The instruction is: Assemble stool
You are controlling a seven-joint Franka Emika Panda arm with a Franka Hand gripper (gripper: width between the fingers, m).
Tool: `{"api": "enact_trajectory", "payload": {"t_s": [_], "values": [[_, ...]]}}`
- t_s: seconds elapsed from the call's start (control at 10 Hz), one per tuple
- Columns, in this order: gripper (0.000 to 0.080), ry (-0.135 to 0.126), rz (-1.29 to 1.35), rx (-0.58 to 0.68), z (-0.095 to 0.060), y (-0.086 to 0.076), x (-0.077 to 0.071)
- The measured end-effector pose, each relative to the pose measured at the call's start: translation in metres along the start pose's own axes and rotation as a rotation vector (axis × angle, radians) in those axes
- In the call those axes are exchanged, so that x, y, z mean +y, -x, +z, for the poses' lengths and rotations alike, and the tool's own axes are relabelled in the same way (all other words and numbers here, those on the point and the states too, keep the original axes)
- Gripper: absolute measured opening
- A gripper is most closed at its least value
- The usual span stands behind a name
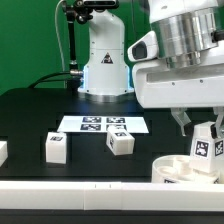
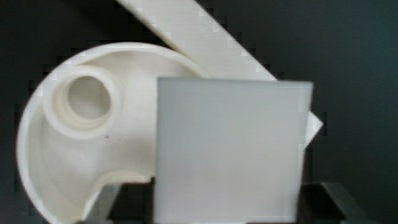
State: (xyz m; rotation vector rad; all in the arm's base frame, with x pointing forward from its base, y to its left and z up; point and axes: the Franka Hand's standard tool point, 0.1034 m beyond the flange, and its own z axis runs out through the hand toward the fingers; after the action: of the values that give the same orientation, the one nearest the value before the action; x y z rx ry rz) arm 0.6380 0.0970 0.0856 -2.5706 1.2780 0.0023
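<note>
At the exterior view's right edge, my gripper (image 1: pixel 201 128) is closed narrow on one leg (image 1: pixel 208 147). It holds the leg upright in a socket of the seat (image 1: pixel 178 170), which lies flat on the bench (image 1: pixel 30 110) close to the front rail (image 1: pixel 90 188). In the wrist view the leg (image 2: pixel 231 140) fills the middle, the seat (image 2: pixel 63 160) sits behind it, and another round socket (image 2: pixel 86 100) shows off to one side of the leg rather than in line with it. Three more legs (image 1: pixel 56 147) (image 1: pixel 121 142) stand loose on the bench, well apart from the seat, so I judge that none is fitted yet and that this is the first leg going in. The next move, as I read it, is to make the held leg fast where it stands in its socket, though I cannot tell whether it needs a twist to lock. Then I would open the gripper to let go of it. The bench is matte black and bare apart from these parts and the marker board (image 1: pixel 103 124) lying flat behind the loose legs. The arm's white base (image 1: pixel 105 65) stands at the back against a green backdrop (image 1: pixel 30 40).
</note>
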Motion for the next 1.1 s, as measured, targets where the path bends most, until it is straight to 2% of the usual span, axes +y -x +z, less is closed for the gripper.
{"api": "enact_trajectory", "payload": {"t_s": [0.5,0.9,1.0,1.1], "values": [[0.0343,-0.015,0.424,-0.026,0.0025,0.0032,-0.0013],[0.0351,-0.01,0.477,-0.031,0.0024,0.0032,-0.0017],[0.0524,-0.003,0.428,-0.033,0.0019,0.0039,-0.0017],[0.0623,0.017,0.369,-0.046,-0.0025,0.0073,-0.0065]]}}
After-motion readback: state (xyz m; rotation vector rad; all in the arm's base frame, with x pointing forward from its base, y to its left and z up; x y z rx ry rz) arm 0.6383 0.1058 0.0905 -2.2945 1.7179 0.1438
